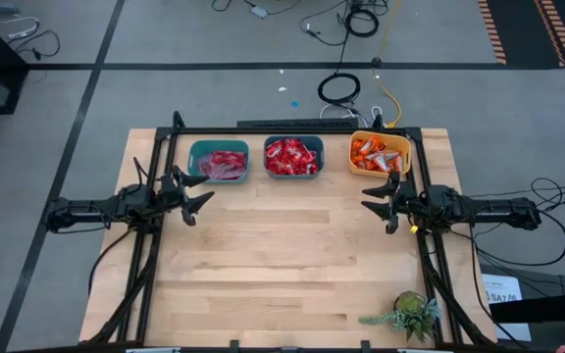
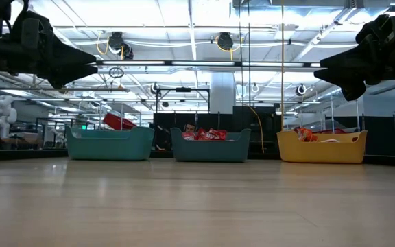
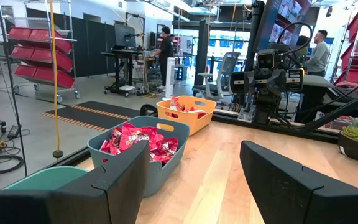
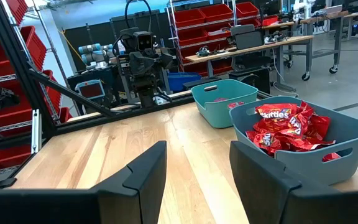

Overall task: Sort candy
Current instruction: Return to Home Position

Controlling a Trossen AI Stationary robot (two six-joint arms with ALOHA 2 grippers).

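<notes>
The candy lies sorted in three bins at the table's far edge. Pinkish-mauve sweets fill the left teal bin point(image 1: 219, 161). Red sweets fill the middle teal bin point(image 1: 293, 157), also shown in the right wrist view point(image 4: 303, 140). Orange sweets fill the yellow bin point(image 1: 380, 154). My left gripper point(image 1: 198, 190) hovers open and empty above the table's left side, just in front of the left bin. My right gripper point(image 1: 378, 200) hovers open and empty above the right side, in front of the yellow bin.
A small potted plant point(image 1: 407, 314) stands at the table's near right corner. The bare wooden tabletop point(image 1: 282, 265) stretches between the two arms and toward the near edge. A black frame rail runs along the table's far edge behind the bins.
</notes>
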